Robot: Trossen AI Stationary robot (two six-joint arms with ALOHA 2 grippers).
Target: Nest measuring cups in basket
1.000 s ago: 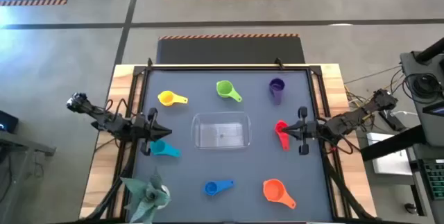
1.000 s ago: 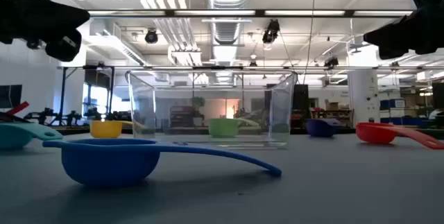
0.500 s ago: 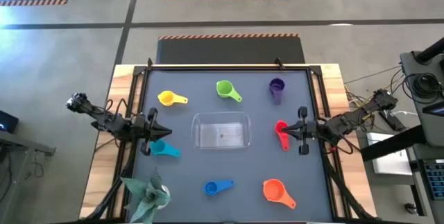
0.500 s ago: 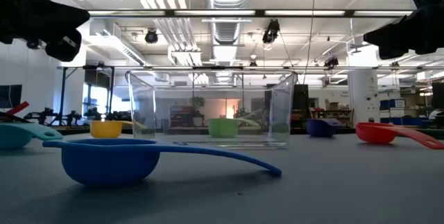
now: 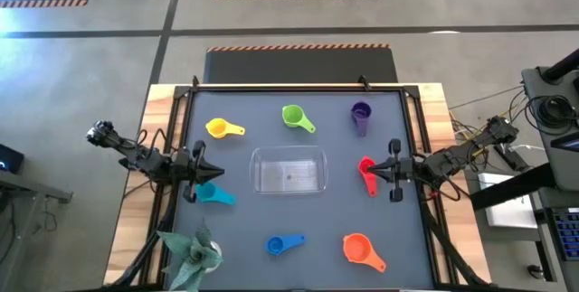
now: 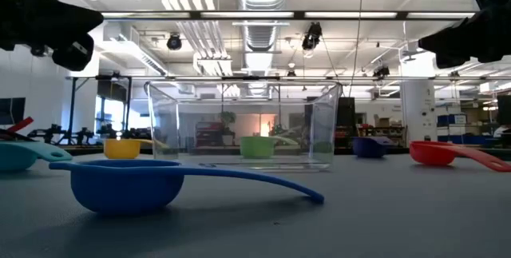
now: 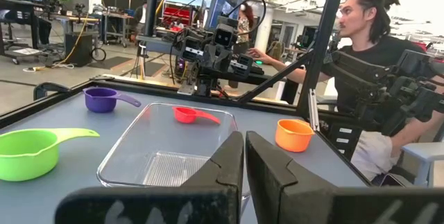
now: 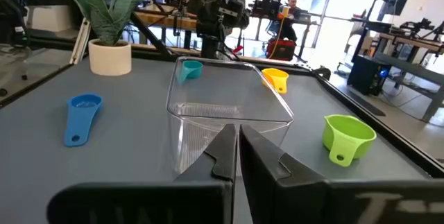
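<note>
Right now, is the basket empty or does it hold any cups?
Empty. The high view shows the clear basket with only its bare floor; all seven cups sit on the table around it, none nested.

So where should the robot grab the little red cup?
Probably by the bowl rim of the small red plastic measuring cup, coming straight down from above. It sits upright, open side up, right beside the right gripper. Its flat handle lies low along the table, harder to pinch.
</note>
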